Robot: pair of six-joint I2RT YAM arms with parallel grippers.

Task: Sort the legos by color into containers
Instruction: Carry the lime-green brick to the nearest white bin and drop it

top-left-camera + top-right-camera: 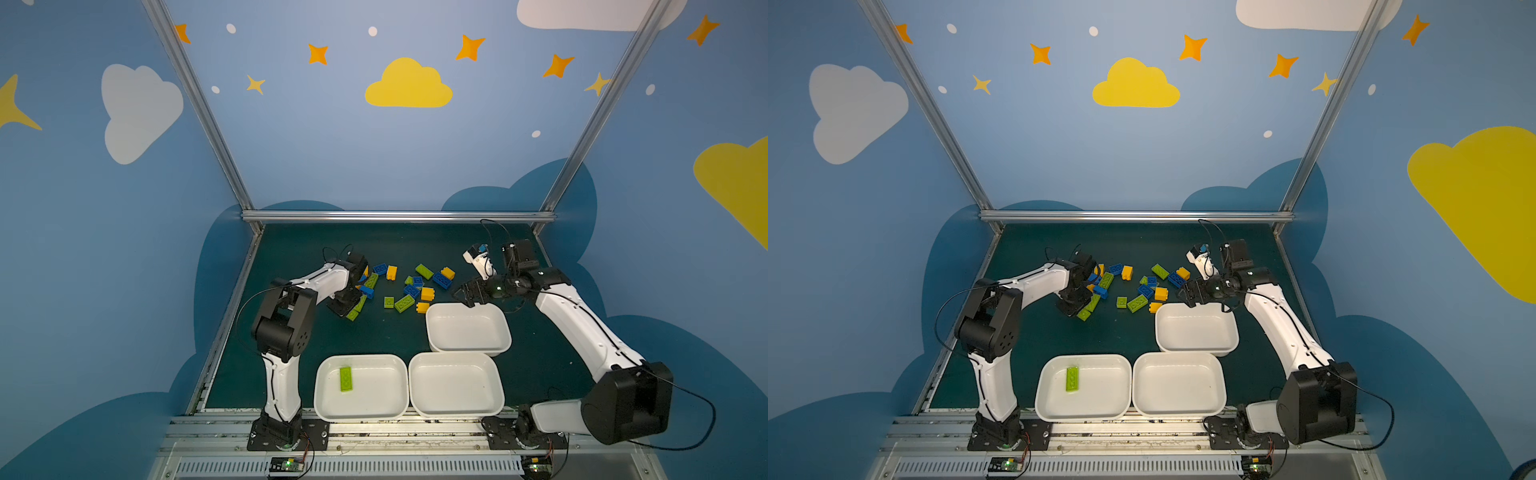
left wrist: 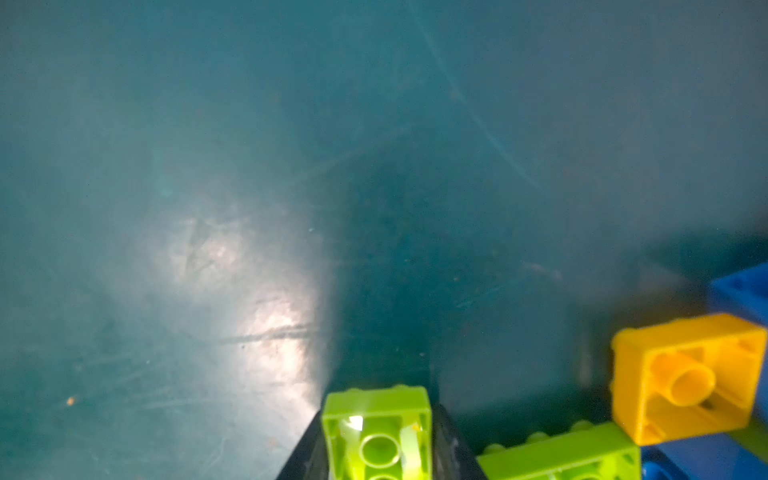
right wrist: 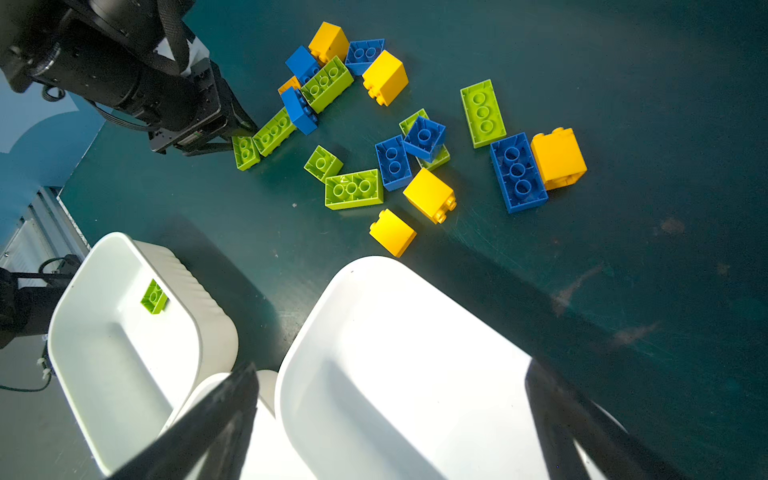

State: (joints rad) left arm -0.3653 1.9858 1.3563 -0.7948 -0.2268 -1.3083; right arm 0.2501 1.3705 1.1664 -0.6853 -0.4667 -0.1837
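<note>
Nearest the camera, a slotted metal rail runs across the front of the cell, and both of your arms are bolted just behind it. Next come two white trays side by side, rims touching. The near left tray holds one lime-green brick lying flat, studs up. The near right tray sits beside it, and a third tray stands directly behind that one.

Beyond the trays, the loose legos lie scattered across the middle of the dark green table. Lime-green, blue and yellow pieces are mixed together, several leaning on or touching each other.

Your left gripper is down at the left end of that scatter. Its jaws press on both sides of a small green brick, right beside a longer green one. You cannot tell whether the pinched brick is off the table.

Your right gripper hovers over the far rim of the third tray, jaws spread wide.
</note>
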